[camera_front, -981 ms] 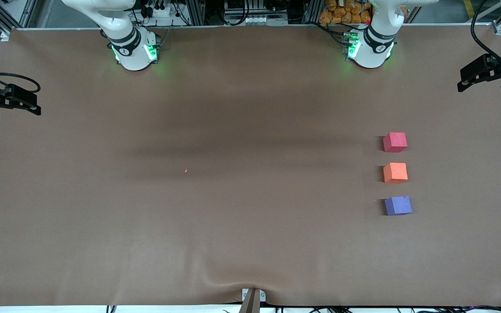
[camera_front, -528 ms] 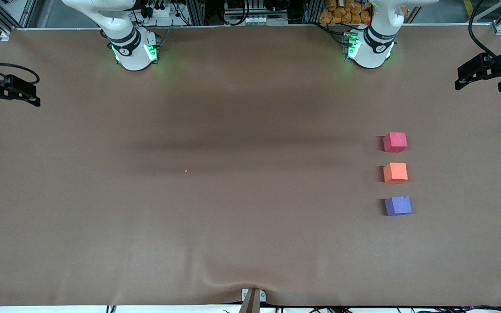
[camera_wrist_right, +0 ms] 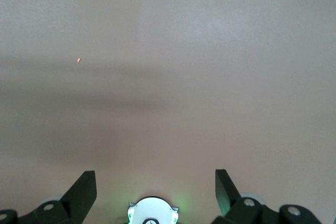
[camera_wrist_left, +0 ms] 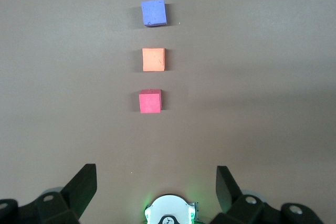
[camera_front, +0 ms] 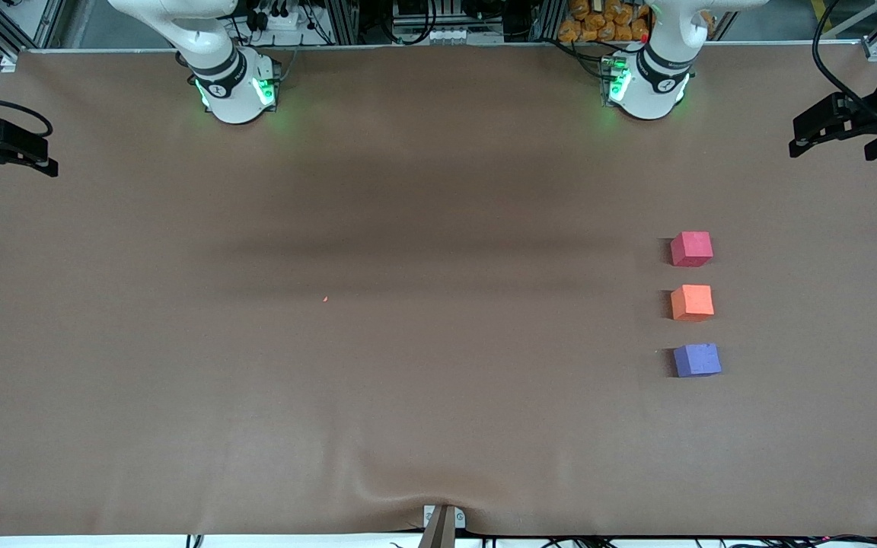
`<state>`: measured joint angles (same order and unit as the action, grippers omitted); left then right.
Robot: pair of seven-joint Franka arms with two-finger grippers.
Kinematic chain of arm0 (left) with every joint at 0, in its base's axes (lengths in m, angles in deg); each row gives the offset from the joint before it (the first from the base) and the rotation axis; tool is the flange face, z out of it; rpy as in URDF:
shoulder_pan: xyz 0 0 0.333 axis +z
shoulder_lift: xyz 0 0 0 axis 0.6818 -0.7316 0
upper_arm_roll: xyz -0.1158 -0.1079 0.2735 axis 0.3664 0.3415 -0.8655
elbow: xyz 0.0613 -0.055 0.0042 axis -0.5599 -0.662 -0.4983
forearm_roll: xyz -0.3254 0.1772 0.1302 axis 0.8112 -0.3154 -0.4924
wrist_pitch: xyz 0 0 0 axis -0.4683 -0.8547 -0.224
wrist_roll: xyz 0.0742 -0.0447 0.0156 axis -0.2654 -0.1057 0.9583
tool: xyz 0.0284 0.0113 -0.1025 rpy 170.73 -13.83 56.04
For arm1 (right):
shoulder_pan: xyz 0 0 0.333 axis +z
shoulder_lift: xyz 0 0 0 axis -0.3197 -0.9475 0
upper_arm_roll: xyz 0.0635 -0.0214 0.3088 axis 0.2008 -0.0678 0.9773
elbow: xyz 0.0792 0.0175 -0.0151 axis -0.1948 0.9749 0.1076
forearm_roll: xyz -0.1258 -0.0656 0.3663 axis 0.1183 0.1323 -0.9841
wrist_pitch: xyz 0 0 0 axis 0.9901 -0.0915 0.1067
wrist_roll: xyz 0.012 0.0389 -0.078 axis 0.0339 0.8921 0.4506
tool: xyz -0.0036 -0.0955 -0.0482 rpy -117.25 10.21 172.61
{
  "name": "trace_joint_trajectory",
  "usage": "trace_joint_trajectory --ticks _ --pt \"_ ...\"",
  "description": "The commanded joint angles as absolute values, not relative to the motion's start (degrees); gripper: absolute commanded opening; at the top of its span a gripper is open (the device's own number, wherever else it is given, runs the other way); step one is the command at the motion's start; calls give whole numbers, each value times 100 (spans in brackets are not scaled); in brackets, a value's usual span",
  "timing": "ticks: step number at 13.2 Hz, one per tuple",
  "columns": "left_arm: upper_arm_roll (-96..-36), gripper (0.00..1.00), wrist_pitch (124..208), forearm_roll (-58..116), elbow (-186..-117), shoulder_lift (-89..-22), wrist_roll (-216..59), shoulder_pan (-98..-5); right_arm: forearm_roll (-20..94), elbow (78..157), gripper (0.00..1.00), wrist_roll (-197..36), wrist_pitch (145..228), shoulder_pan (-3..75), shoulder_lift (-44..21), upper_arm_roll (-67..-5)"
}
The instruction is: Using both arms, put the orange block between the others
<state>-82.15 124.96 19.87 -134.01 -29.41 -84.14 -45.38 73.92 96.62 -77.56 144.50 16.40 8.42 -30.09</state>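
Counting cubes, you had three in one column at frame right: pinkish-red cube [camera_front: 691, 249], orange block [camera_front: 692, 302] between, purple cube [camera_front: 696, 360]; left gripper [camera_wrist_left: 156, 183] and right gripper [camera_wrist_right: 156, 182] both gaped, holding nothing.

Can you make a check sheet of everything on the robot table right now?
Surface: brown table cover, wrinkled at the edge nearest the front camera.
Job's things: pinkish-red cube, orange block, purple cube in a row, apart, orange in the middle.
Clutter: tiny orange speck.
Grippers: left gripper and right gripper up at the table's ends, jaws open, empty.
Cables: black cables on both wrists.
Surroundings: metal frame, orange items by the left arm's base.
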Motion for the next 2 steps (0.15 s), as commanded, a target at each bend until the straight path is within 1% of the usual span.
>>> trace_joint_trajectory --ticks 1,2 --pt "-8165 100 12422 1922 -13391 -2927 -8386 -4518 7316 9802 100 -7750 14464 1663 987 -3017" --pt "-8165 100 12422 1922 -13391 -2927 -8386 -4518 7316 9793 100 -7750 14473 1663 969 -3008"
